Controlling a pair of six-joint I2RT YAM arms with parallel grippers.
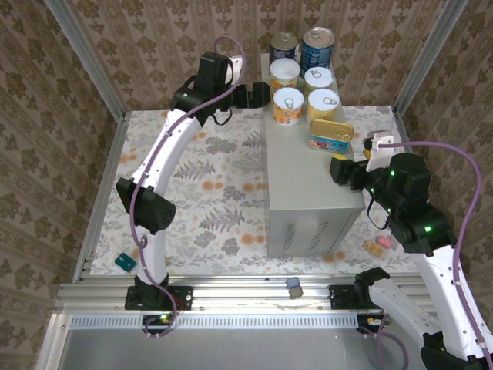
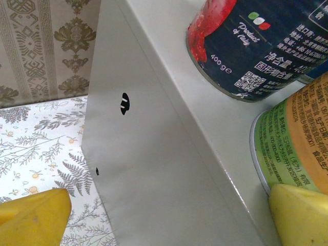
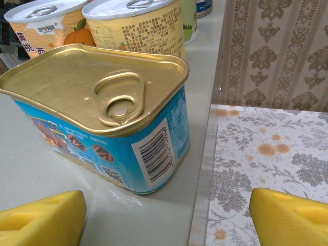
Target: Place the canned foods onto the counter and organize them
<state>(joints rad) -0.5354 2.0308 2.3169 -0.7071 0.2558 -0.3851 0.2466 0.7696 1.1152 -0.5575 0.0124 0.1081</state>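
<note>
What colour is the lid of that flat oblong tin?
Gold; the tin shows best in right wrist view.

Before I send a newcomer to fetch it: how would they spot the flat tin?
Look for the big grey metal box on the flowered table. On its top, cans cluster at the far end; the flat tin is the nearest one, by the right edge. It alone is oblong and gold-lidded; the rest are round.

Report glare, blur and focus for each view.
Top external: even light, sharp, no glare on the counter. Left wrist: blue can label crisp, left fingers soft at the bottom corners. Right wrist: gold tin sharp with a dull sheen on its lid, right fingers soft.
</note>
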